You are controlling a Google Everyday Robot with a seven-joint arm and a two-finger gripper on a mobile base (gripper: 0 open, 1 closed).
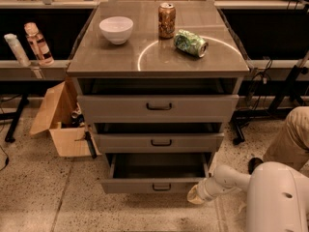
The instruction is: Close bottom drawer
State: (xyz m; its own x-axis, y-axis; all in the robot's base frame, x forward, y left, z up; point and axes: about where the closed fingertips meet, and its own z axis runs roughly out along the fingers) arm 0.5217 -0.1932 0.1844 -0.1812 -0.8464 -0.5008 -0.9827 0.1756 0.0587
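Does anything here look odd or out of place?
The crumpled green can lies on its side on the grey cabinet top, beside an upright brown can. The grey bottom drawer sticks out furthest of the three, and the robot's pale gripper sits by its right front corner.

Speckled terrazzo floor point(53, 202); open brown cardboard box point(60, 124) left of grey metal cabinet point(203, 108); bright light ring point(139, 61) on desk point(106, 57); gripper point(195, 195) low, cabinet's front right.
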